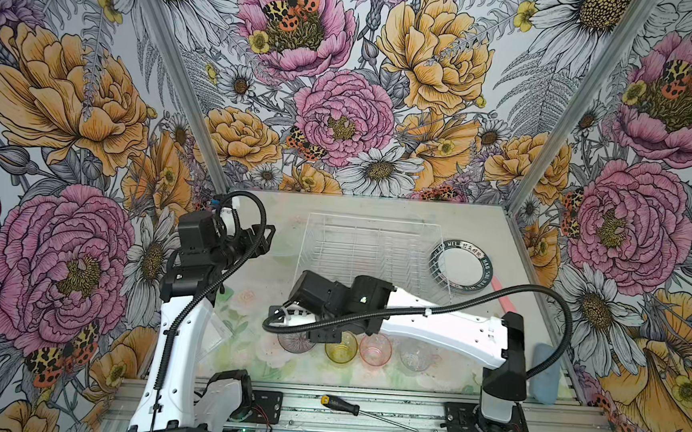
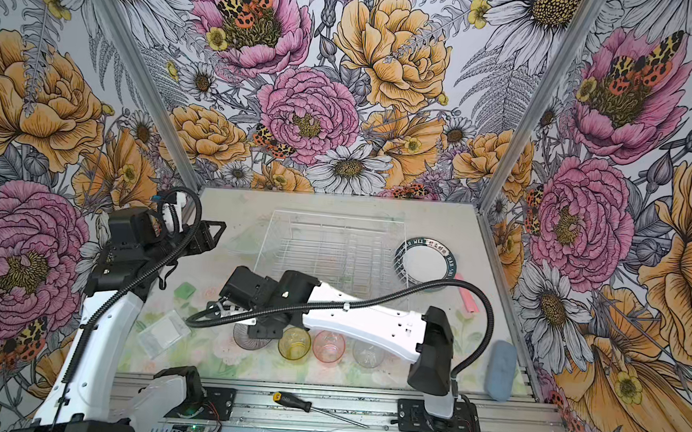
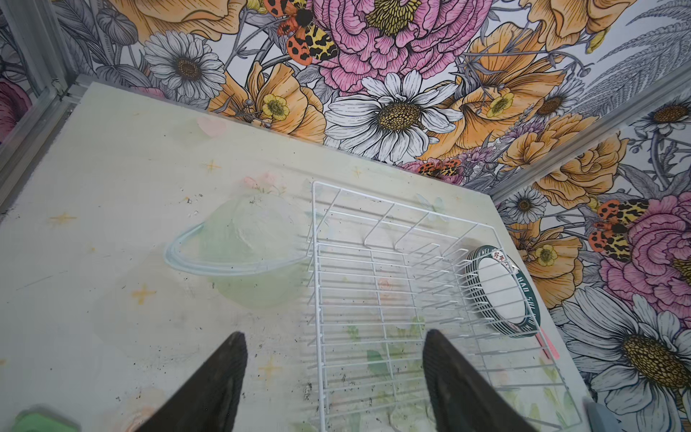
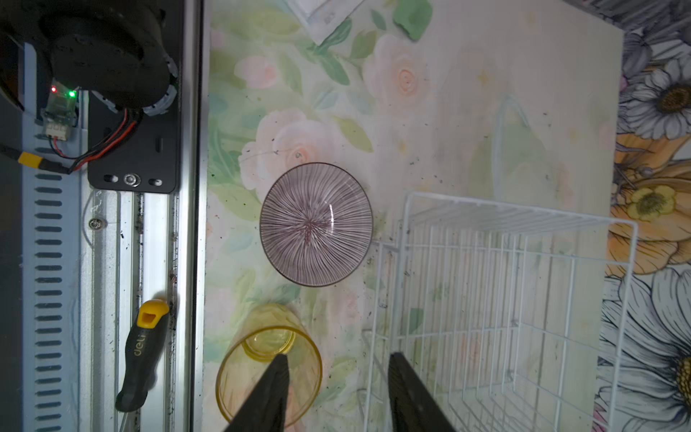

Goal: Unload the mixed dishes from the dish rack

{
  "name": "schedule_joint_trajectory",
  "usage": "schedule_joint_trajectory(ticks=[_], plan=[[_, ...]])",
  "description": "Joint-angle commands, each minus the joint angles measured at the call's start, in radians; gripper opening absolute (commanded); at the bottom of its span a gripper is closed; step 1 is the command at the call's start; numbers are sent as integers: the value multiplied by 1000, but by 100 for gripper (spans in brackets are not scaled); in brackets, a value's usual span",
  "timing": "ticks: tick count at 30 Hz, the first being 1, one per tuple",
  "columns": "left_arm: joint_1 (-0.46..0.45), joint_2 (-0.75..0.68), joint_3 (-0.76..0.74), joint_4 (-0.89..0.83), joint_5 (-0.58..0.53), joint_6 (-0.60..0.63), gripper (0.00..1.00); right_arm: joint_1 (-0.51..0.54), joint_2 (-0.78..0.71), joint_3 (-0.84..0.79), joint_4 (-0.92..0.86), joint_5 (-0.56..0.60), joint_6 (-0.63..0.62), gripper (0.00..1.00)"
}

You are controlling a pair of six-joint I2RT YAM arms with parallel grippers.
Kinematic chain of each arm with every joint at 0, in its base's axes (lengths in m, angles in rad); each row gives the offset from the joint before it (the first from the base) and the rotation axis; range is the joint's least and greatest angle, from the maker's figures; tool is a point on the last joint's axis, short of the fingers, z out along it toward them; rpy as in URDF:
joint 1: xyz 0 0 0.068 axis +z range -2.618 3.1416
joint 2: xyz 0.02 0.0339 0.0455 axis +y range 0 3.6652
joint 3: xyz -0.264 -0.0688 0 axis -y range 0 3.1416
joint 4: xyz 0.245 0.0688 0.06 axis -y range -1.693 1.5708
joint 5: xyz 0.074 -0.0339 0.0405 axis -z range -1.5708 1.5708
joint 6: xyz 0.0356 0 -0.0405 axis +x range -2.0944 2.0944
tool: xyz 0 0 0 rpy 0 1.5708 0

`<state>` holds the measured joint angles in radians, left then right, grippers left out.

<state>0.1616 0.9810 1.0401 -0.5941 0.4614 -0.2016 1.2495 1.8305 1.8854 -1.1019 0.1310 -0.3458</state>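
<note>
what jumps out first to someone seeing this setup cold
The loud flowered walls grab the eye first. Then the white wire dish rack standing empty mid-table, a stack of green-rimmed plates at its right side, and a row along the near edge: striped bowl, yellow cup, pink cup, clear cup.

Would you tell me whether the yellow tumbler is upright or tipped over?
Upright: the yellow tumbler stands on the table, open rim up, its base visible inside.
</note>
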Motion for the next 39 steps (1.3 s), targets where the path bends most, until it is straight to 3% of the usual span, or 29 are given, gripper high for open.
schedule_joint_trajectory(ticks=[1,3,5,6,13,17,20,24,29,39], plan=[[7,18,-22,24,-32,39,76,-127,-166,-91,50,58,109,47],[7,26,-33,41,-31,39,79,-238,-256,-161,97,50,173,48],[7,32,-40,65,-17,35,97,-361,-348,-239,158,-1,228,49],[7,34,-44,78,-13,33,99,-424,-397,-288,196,-33,251,49],[-15,19,-147,255,-87,-11,99,-856,-682,-598,448,-130,388,57],[-45,16,-272,468,-234,-22,99,-1035,-719,-707,523,-184,453,58],[-75,7,-413,687,-349,44,99,-1098,-704,-767,572,-201,465,58],[-111,51,-575,963,-420,173,99,-1142,-684,-833,648,-202,474,58],[-110,245,-653,1225,-396,163,99,-1197,-661,-878,725,-168,487,58],[-148,558,-685,1559,-381,268,99,-1301,-648,-992,903,-127,493,58]])
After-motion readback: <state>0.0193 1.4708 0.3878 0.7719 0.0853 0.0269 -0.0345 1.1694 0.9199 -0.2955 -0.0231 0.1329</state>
